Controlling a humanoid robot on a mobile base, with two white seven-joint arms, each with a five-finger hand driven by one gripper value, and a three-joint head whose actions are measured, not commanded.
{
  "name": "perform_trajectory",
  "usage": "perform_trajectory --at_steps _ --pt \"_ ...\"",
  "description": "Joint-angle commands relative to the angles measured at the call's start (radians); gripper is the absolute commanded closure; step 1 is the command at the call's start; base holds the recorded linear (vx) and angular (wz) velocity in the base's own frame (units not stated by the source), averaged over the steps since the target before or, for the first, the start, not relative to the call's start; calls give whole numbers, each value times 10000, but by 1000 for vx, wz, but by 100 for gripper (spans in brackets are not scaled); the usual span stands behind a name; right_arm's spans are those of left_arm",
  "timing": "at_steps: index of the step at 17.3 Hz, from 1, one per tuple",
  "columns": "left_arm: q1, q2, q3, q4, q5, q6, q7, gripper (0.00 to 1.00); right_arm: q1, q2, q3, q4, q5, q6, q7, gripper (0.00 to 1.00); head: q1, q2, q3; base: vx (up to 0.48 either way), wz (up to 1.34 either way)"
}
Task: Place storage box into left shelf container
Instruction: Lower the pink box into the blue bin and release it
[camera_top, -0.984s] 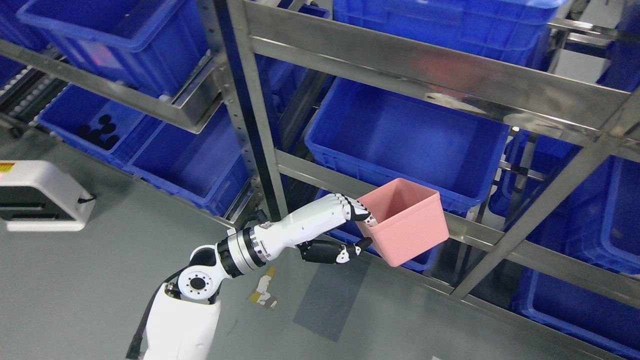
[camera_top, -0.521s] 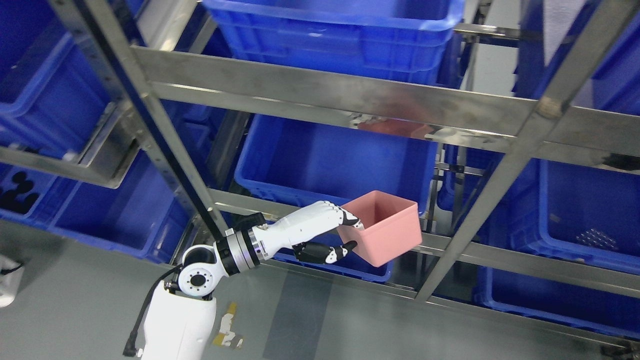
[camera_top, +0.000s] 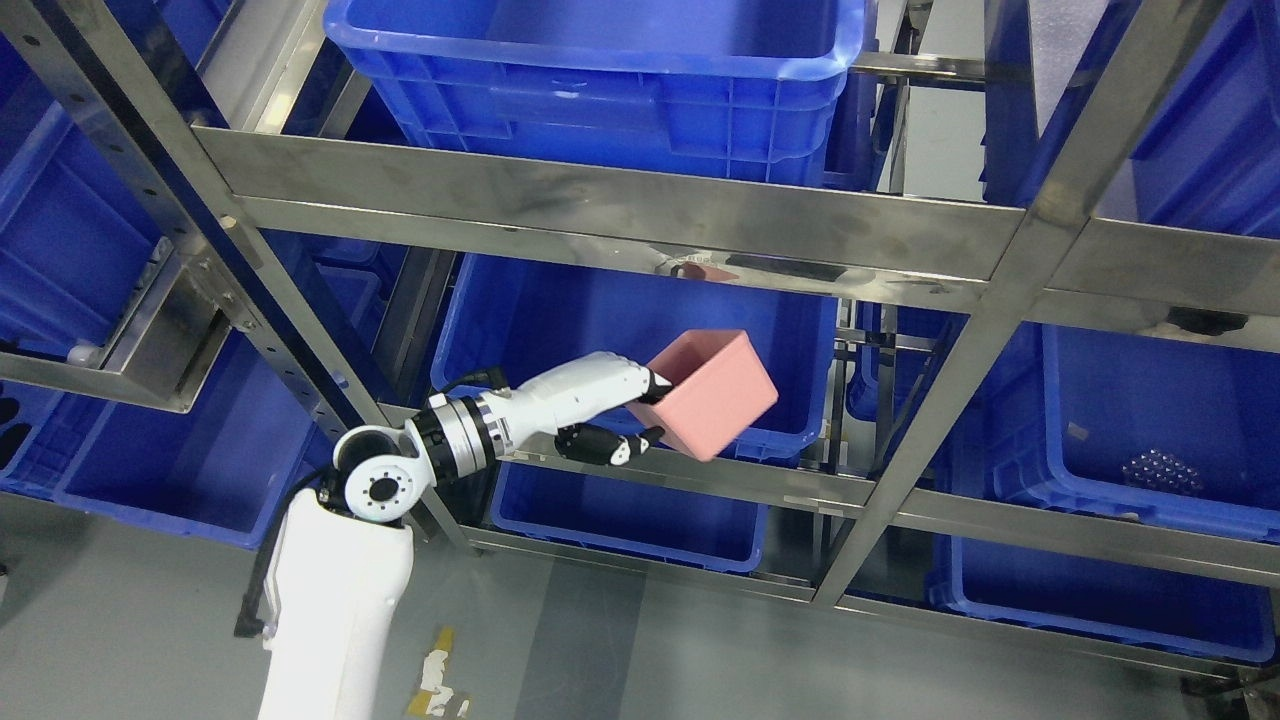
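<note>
A pink storage box (camera_top: 718, 395) hangs tilted in front of the steel shelf, its open top facing up and left. My left hand (camera_top: 640, 412) is shut on its left wall, fingers over the rim and thumb under it. Behind the box sits a large blue container (camera_top: 560, 320) on the middle shelf level, left of the slanted steel upright (camera_top: 930, 400). The box overlaps that container's front rim at its right part. My right hand does not show.
Steel shelf beams (camera_top: 600, 210) cross above the box and another beam (camera_top: 760, 480) runs just below it. More blue bins stand above (camera_top: 600, 80), below (camera_top: 630, 510), to the right (camera_top: 1150, 430) and to the left (camera_top: 190, 460). Grey floor lies at the bottom.
The camera has swung, shifting the whole picture left and down. My left arm has lowered the pink box and tilted it more.
</note>
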Motion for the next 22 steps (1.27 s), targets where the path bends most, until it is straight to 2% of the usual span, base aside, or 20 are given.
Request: perform_trajectory --at_steps 1,3,8,10,12,14,19,22 --pt "-704 177 987 1744 -833 51 -40 98 76 -175 0 -175 -31 -6 2 0 0 0 0 0 0" --pt "-933 177 1171 1943 -1032 81 -39 97 76 -175 0 -175 -31 -6 2 0 0 0 0 -6 0" --pt "-980 177 1126 2604 -1095 97 433 82 76 -175 0 -175 -31 -6 2 0 0 0 0 -5 0" --pt "-980 177 1003 2604 -1156 264 1123 65 76 -175 0 -175 -31 -6 2 0 0 0 0 0 0" --pt "-980 177 957 2604 -1217 327 1279 51 76 -175 0 -175 -31 -6 2 0 0 0 0 0 0" --pt "-980 177 942 2574 -1156 311 1295 32 76 -175 0 -175 -31 -6 2 0 0 -1 0 9 0" --pt "-1180 177 804 2328 -1079 235 1310 21 76 -175 0 -175 -31 -6 2 0 0 -1 0 4 0" --pt "-1180 177 545 2053 -958 235 1310 19 76 -175 0 -175 -31 -6 2 0 0 0 0 0 0"
